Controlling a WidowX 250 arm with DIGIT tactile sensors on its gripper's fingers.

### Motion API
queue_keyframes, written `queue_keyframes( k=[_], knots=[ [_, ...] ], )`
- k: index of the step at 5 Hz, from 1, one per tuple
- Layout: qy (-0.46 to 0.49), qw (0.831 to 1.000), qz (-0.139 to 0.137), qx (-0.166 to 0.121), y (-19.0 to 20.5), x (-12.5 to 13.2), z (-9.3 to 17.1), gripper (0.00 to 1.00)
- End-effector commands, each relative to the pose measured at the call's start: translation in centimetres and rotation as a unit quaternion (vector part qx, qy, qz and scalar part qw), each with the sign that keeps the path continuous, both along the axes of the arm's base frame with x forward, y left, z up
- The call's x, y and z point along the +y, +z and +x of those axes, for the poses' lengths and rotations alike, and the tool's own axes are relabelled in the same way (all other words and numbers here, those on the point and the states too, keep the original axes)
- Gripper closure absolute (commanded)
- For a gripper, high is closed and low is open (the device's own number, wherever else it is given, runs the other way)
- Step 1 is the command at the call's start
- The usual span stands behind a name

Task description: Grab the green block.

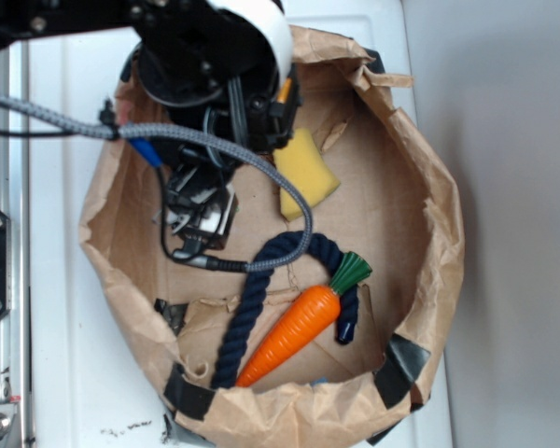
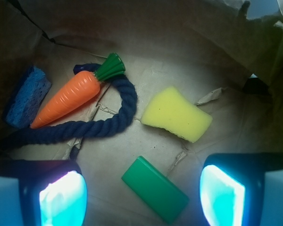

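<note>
At the wrist frame's left edge lies a blue sponge (image 2: 26, 98), then a toy carrot (image 2: 70, 98) across navy rope (image 2: 111, 120); lower centre, the green block (image 2: 154, 189) rests between the gripper (image 2: 141, 197)'s spread-apart fingers (image 2: 63, 200); a yellow sponge (image 2: 177, 113) sits centre-right

On my feed the green block (image 2: 154, 189) looks like smooth matt plastic. The carrot (image 2: 68, 97) is glossy ribbed plastic, catching highlights. The yellow sponge (image 2: 176, 114) is porous foam, the blue sponge (image 2: 27, 96) coarser and rougher. The navy rope (image 2: 111, 123) is twisted cloth fibre. The crumpled bag (image 1: 429, 233) is matt brown paper, patched with black tape (image 1: 406, 366). The fingers (image 2: 62, 197) seem glossy.
</note>
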State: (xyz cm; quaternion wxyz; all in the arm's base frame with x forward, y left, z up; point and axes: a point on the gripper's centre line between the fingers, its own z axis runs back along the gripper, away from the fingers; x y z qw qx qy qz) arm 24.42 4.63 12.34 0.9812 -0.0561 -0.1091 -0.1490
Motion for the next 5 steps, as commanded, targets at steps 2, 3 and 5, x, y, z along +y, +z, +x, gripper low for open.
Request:
queue_keyframes(
  k=[2,3,5],
  knots=[
    [-0.095,0.991,0.093,-0.028,-3.9,0.2,0.7,0.00],
    [-0.163,0.979,0.119,-0.019,-4.6,0.8,-0.6,0.00],
    [-0.208,0.968,0.138,-0.015,-4.8,0.9,-1.3,0.00]
  ],
)
